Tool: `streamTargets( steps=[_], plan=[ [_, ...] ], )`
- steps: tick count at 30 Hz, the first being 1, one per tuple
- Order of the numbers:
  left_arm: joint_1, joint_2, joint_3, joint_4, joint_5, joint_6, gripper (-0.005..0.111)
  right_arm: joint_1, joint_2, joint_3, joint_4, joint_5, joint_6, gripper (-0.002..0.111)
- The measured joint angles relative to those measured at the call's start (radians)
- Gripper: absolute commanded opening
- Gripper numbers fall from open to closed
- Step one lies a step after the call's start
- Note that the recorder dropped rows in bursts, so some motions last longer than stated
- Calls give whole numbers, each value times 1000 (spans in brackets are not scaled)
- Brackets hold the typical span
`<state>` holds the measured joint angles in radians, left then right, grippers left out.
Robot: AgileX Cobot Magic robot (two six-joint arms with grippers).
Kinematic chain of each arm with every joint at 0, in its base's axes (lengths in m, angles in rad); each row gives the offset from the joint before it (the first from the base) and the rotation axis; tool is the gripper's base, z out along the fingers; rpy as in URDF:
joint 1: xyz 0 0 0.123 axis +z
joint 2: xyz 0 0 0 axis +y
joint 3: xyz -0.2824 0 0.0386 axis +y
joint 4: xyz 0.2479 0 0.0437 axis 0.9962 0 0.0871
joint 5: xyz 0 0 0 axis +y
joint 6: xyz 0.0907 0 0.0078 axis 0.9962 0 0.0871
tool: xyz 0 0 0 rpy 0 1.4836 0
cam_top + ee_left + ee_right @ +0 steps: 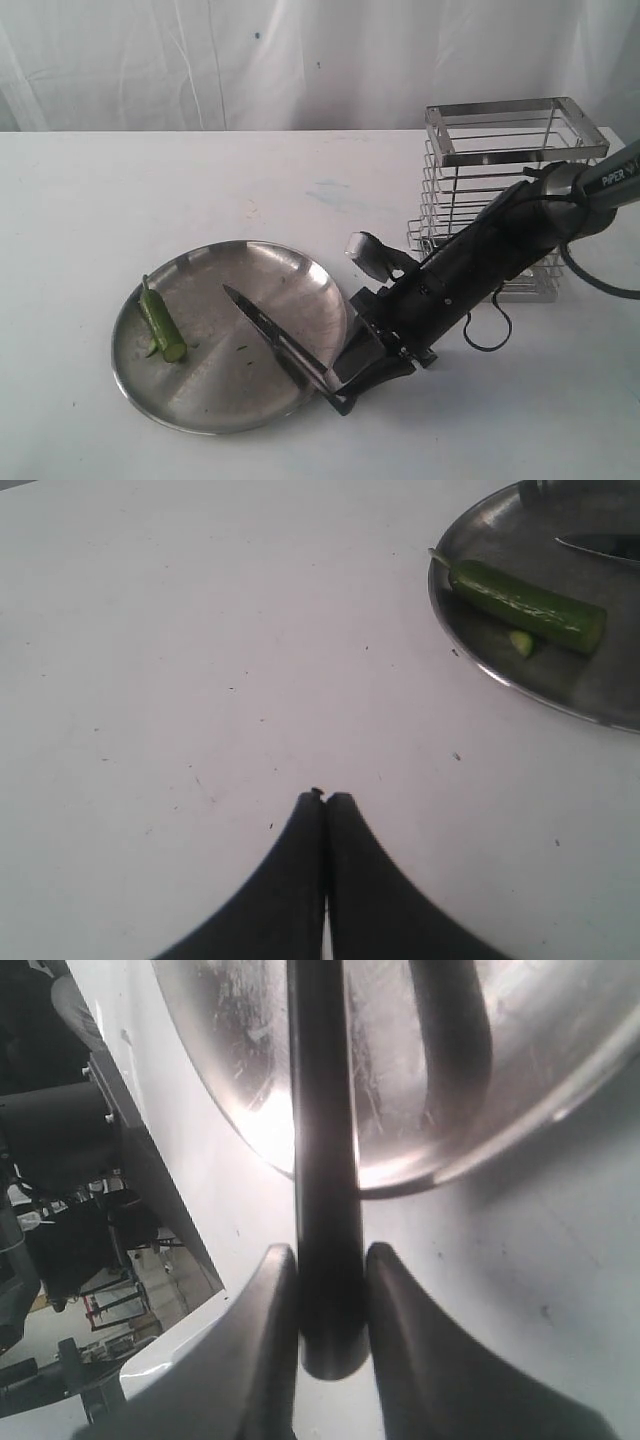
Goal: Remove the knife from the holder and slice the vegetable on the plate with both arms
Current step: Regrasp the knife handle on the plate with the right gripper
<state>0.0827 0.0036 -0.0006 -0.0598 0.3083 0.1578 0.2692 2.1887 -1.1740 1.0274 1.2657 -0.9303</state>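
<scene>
Over the plate (215, 395) the right gripper (330, 1345) clamps the knife (270, 335) by its handle; the okra pod (162, 325) lies unheld (left gripper (326, 802) pinched shut, empty, apart), so pressing down could roll it.

Exterior view: raised, angled down across the bench (90, 200) toward a pale backdrop, at middling range, taking in the plate (200, 395) and the holder (500, 150). Left wrist view: low over bare bench, looking past the left end effector (326, 810) toward the plate's edge (470, 645). Right wrist view: very close, sighting along the knife (325, 1160) over the plate rim (420, 1175); beyond the bench edge, perhaps room clutter. Shared by all three: the plate.
</scene>
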Motion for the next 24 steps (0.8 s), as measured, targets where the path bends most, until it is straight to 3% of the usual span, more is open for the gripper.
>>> streamTargets(
  steps=[14, 24],
  plan=[
    [0, 0, 0, 0, 0, 0, 0, 0, 1, -2, 2, 2, 0, 0],
    [0, 0, 0, 0, 0, 0, 0, 0, 1, -2, 2, 2, 0, 34]
  ],
)
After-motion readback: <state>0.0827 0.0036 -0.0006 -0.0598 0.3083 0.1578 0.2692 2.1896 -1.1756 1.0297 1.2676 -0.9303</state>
